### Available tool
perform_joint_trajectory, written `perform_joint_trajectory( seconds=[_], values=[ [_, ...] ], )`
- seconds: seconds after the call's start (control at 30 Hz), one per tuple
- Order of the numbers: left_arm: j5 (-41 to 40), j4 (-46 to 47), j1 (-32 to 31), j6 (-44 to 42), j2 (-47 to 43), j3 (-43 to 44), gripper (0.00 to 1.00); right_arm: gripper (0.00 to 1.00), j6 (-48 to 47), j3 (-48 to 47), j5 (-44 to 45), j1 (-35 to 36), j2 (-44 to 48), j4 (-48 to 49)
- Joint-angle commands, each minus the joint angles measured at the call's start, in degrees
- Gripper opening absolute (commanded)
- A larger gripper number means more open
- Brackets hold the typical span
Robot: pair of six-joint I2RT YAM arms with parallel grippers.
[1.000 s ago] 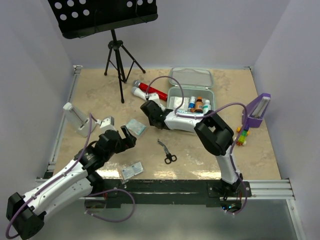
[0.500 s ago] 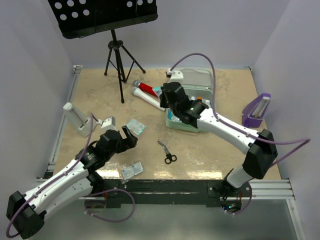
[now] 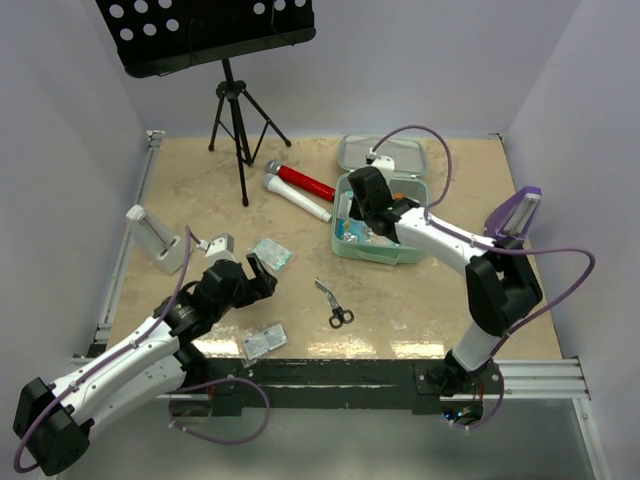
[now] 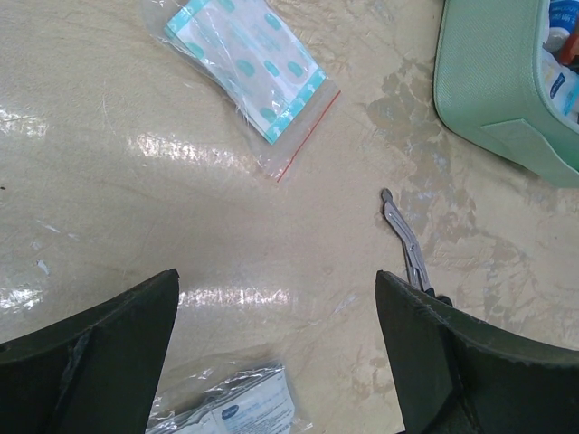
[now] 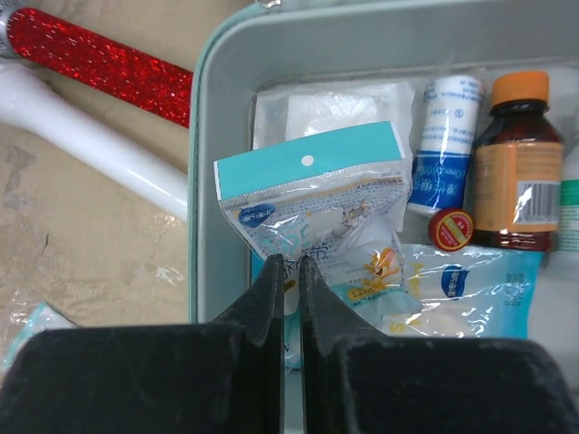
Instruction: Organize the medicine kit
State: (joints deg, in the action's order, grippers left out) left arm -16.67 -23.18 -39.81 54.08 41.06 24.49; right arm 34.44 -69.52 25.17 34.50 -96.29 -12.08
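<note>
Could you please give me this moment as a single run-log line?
right gripper: shut on teal-topped packet, over open medicine kit | left gripper: open, empty, hovering near scissors

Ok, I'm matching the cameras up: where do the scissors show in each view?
Top external: scissors lying just below centre.
Left wrist: scissors right of centre, blades pointing up, handles hidden.
Right wrist: not in it.
Shared landmark: the medicine kit, top right in the left wrist view, filling the right wrist view.
</note>
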Motion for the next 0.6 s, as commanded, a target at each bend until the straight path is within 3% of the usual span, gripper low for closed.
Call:
perform_joint_trajectory(
  seconds=[0.0,0.57],
  values=[
    [0.41,1.21,0.26,0.85,-0.45,-0.32,0.93,0.0,4.58,-2.29,-1.08,-1.63,-3.45,2.49],
    [0.06,1.38,0.26,0.85,-0.1,-1.11,0.93,0.0,10.91,-8.0,0.05,-1.98,-14.01,5.22]
  ],
)
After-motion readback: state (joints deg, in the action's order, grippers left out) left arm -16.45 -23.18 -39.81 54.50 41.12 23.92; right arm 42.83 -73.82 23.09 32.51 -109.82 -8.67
